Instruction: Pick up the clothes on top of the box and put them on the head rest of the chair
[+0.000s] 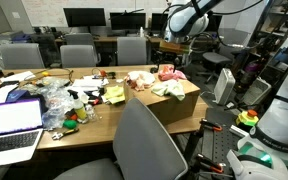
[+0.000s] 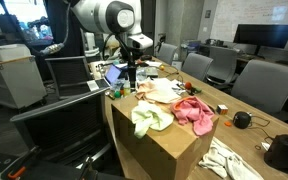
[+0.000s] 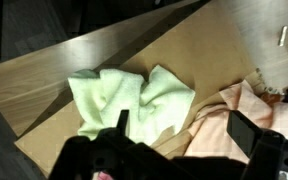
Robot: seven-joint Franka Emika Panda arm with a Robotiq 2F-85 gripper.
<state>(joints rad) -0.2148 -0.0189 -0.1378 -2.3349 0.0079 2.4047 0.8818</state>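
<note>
On top of the cardboard box [image 2: 149,150], nearest, lies the pale green cloth [image 2: 152,118], with the pink cloth [image 2: 194,113] just beside it. Both look light and limp and would likely sag, so a raised fold seems the best grip. Beyond, the end effector [image 2: 131,84] hangs over the box's far end, arm bent downward, jaws spread wide and empty.

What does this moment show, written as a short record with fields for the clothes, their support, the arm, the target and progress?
support: cardboard box, clothes on top
clothes: green cloth, pink cloth, peach cloth, all lying on the cardboard box
arm: gripper open, above the green cloth, holding nothing
target: gray chair, nothing draped on it
progress: no cloth picked up yet
</note>
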